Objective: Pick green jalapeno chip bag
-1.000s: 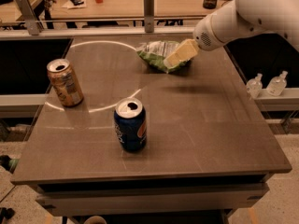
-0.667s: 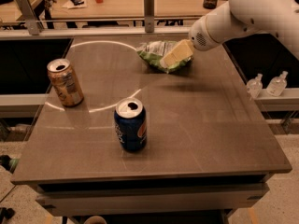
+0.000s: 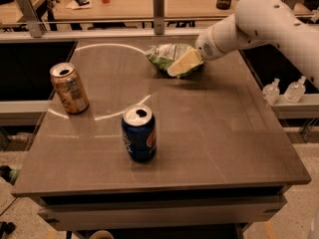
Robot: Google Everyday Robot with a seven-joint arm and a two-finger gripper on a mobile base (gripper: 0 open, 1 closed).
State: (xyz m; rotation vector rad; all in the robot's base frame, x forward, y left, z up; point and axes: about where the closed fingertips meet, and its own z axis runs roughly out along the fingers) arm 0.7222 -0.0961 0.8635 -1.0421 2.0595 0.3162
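Camera view: a flat, matte grey-brown table [image 3: 224,133] with a faint pale arc on its surface. The green jalapeno chip bag [image 3: 163,57], a crumpled, puffy foil pouch in light green with whitish printed patches, lies near the table's far edge, right of centre. The gripper [image 3: 182,65], a pale yellow, wedge-shaped tip on a smooth, rounded white arm [image 3: 259,21] that reaches in from the upper right, sits against the bag's right side. From this angle it cannot be told whether the gripper is clamped on the foil or merely touching it. A blue can [image 3: 139,133], cylindrical and glossy with its top opened, stands upright near the front centre. A tan-orange can [image 3: 69,87] stands at the left, well apart from the bag.
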